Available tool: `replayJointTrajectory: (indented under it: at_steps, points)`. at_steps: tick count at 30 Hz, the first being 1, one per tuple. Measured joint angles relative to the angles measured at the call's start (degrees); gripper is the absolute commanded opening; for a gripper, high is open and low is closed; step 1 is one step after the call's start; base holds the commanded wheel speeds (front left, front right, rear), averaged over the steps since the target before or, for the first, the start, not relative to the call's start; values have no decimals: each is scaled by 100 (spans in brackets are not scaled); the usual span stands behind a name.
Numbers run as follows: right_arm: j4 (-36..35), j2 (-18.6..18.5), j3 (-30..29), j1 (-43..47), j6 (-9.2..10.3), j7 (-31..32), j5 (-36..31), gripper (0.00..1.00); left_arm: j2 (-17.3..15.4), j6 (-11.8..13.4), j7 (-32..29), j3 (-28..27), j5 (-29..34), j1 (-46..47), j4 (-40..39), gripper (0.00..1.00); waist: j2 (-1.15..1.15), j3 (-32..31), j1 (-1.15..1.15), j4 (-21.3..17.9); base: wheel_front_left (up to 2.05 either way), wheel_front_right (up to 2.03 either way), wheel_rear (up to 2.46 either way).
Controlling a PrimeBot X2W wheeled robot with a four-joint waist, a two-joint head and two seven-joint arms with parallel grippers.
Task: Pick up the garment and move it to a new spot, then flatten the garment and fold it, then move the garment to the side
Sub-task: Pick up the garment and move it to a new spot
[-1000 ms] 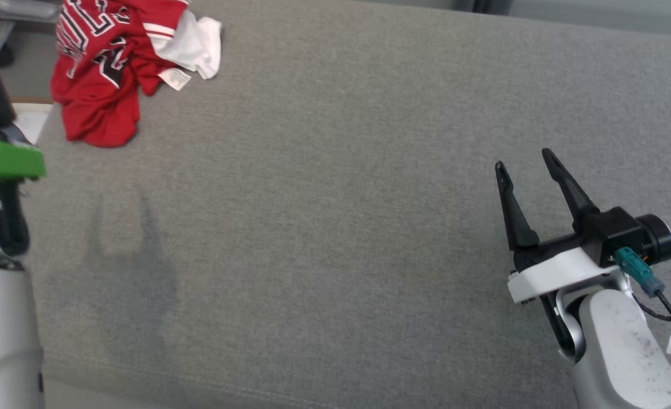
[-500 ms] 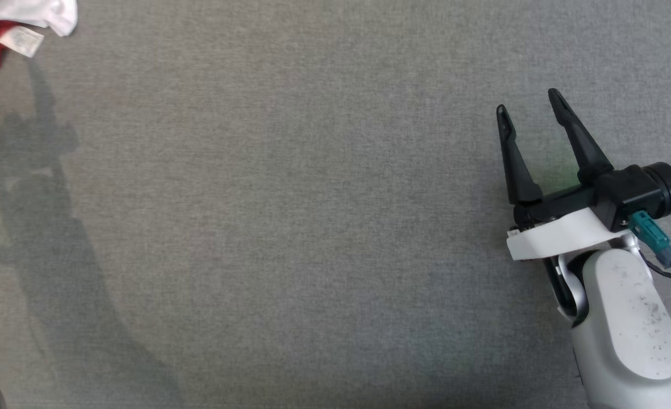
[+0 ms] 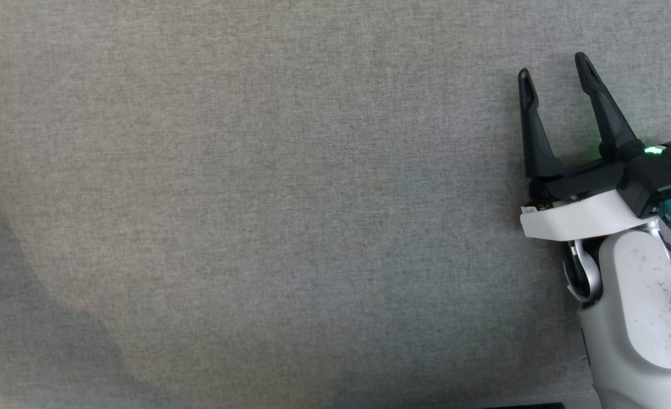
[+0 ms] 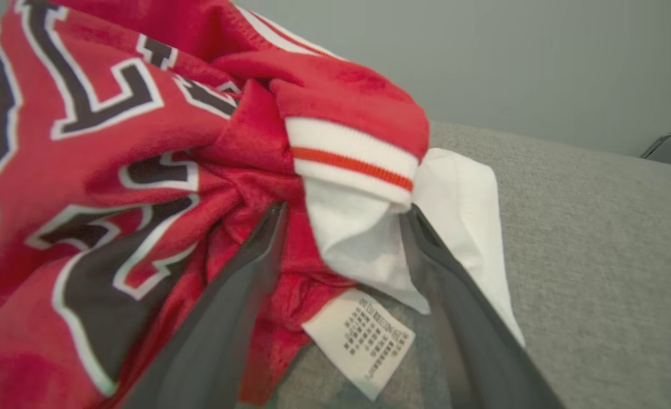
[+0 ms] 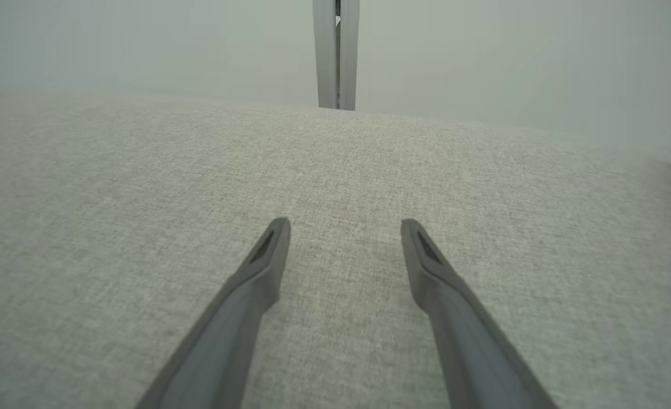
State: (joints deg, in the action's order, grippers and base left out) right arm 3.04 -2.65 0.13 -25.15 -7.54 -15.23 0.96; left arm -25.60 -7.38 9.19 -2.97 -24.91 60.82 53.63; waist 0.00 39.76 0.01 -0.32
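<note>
Around garment [image 4: 142,142], left gripper [image 4: 345,208] spread, camera panned

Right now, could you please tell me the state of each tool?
Left tool: open, straddling a white fold of the red garment, not gripping it.
Right tool: open, empty, above the grey surface.

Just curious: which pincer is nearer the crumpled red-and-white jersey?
Left. The left pincer, open, is right at the crumpled red-and-white jersey; the right pincer, open, is over the grey fabric surface, apart from it.
</note>
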Motion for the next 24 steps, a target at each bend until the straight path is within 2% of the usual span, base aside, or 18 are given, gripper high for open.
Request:
replayJointTrajectory:
  at_steps: [3, 4, 5, 6, 7, 8, 17, 24]
  points:
    - [-24, 2, -3, -16, -1, -2, 7, 100, -46, 0, 162, 53, 33, 130, 57, 100, 0, 61, 0, -60, 0, 0, 0]
    - [-24, 3, -2, -20, -1, -4, 7, 100, -46, 0, 204, 71, 35, 170, 90, 86, 0, 68, 0, -74, 0, 0, 0]
    - [-21, 3, 0, -20, 0, -12, 7, 100, -48, 0, 209, 90, 44, 202, 129, 47, 0, 67, 0, -80, 0, 0, 0]
    - [-11, 2, 7, -20, 0, -12, 8, 100, -55, 0, 247, 111, 69, 227, 171, 38, 0, 58, 0, -83, 0, 0, 0]
    - [0, 1, 11, -20, 0, -12, 10, 100, -68, 1, 264, 124, 81, 257, 205, 11, 0, 46, 0, -86, 0, 0, 0]
    - [13, -2, 15, -20, 0, -12, 22, 100, -86, 1, 309, 129, 86, 296, 221, 0, 0, 35, 0, -89, 0, 0, 0]
    - [252, -14, 60, -7, 1, -5, 123, 100, -87, 2, 502, 464, 185, 450, 9, 0, 0, -208, 0, -94, 0, 0, 0]
    - [522, -13, 138, 224, 1, 9, 372, 100, -89, 0, 548, 1129, 260, 465, -615, 0, 0, -696, 0, -123, 0, 0, 0]
